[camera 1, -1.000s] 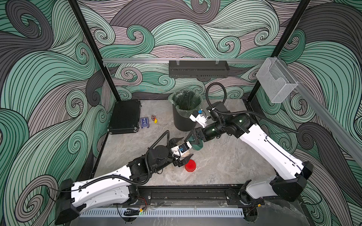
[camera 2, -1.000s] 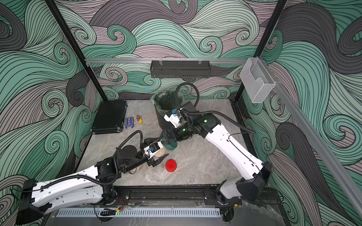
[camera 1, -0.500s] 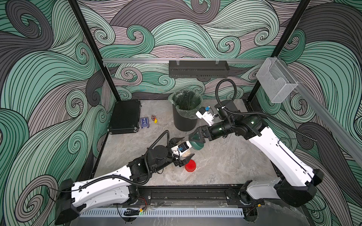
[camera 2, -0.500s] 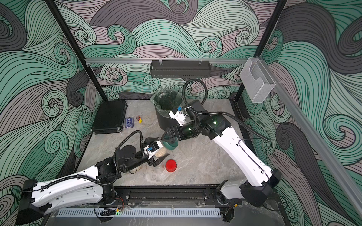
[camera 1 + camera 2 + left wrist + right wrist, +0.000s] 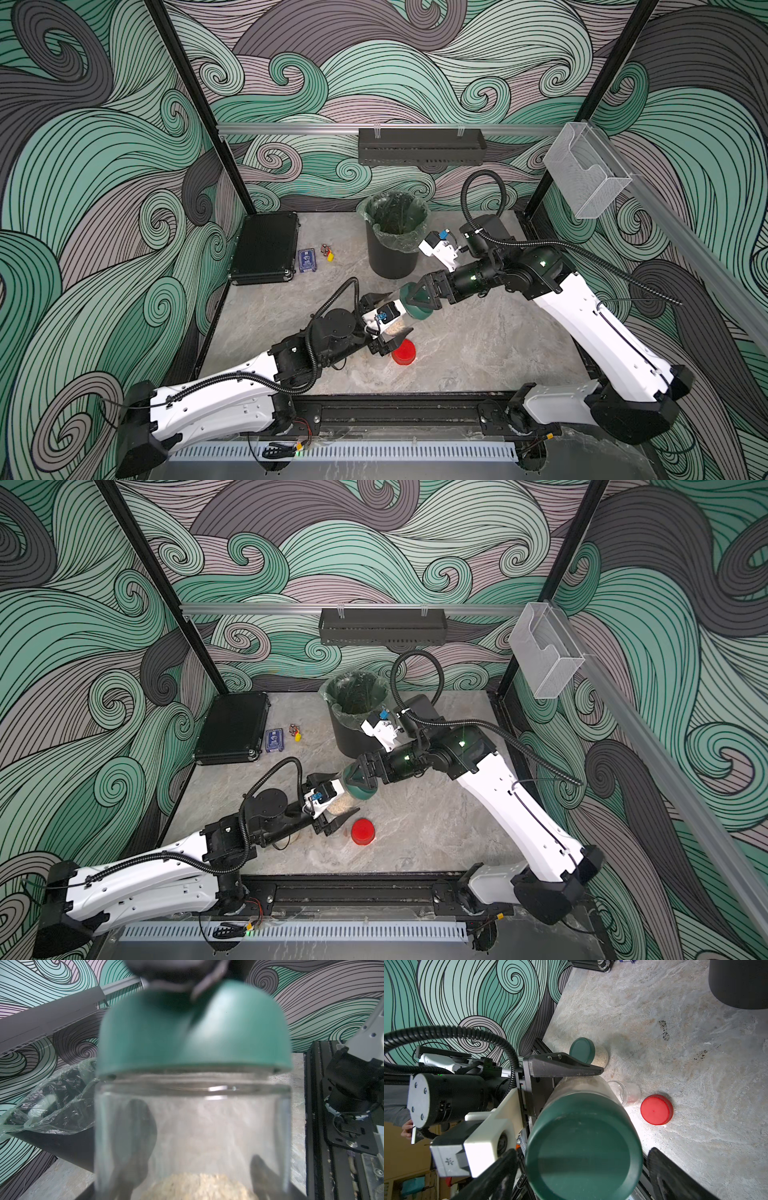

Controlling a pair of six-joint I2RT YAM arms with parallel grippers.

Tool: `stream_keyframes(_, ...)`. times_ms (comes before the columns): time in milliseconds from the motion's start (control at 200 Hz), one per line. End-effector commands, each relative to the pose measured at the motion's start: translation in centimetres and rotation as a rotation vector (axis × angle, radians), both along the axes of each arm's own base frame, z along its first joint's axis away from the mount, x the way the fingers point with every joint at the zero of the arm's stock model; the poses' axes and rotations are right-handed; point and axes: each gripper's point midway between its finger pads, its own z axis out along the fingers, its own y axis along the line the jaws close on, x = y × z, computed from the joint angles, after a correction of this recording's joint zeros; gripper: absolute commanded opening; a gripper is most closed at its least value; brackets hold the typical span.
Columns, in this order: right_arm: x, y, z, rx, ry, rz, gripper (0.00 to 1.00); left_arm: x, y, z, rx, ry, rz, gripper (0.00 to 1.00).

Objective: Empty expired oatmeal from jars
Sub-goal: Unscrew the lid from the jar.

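Marbled bench (image 5: pixel 478 345) middle lies under the jar (image 5: pixel 395 326), clamped by the left gripper (image 5: pixel 391 316) with its oatmeal (image 5: pixel 199 1186) settled low and its green lid (image 5: pixel 583 1147) offered to the right gripper (image 5: pixel 412 305), whose jaws stand wide astride it, presumably to unscrew before tipping into the bin (image 5: pixel 390 264).

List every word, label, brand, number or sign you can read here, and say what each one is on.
No text can be read in any view.
Blue packet on the table: pale print, too small to read.
White camera housing, in the right wrist view: small dark star-like mark, no letters.
Red lid and green lid: no print visible.
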Motion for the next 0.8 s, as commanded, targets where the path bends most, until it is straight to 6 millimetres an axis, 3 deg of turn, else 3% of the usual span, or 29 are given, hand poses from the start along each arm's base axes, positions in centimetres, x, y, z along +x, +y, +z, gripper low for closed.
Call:
stream_keyframes(0,-0.4,0.3,-0.6,-0.005,0.023,0.033,0.96,-0.5,0.2,4.7,-0.147,-0.055,-0.013,0.42)
stream_keyframes(280,-0.7,1.0,-0.7,-0.004,0.030,0.060,0.88,-0.7,0.4,5.0,-0.153,-0.052,-0.019,0.42)
stream_keyframes(420,-0.7,1.4,-0.5,0.003,0.028,0.078,0.73,-0.8,0.5,5.1,-0.158,-0.049,-0.020,0.42)
stream_keyframes(495,-0.8,1.7,0.0,0.024,0.010,0.109,0.72,-0.9,0.6,5.3,-0.164,-0.046,-0.026,0.42)
stream_keyframes(796,-2.2,3.6,3.0,0.234,-0.289,0.408,0.65,-2.7,1.3,6.3,-0.195,0.006,-0.091,0.41)
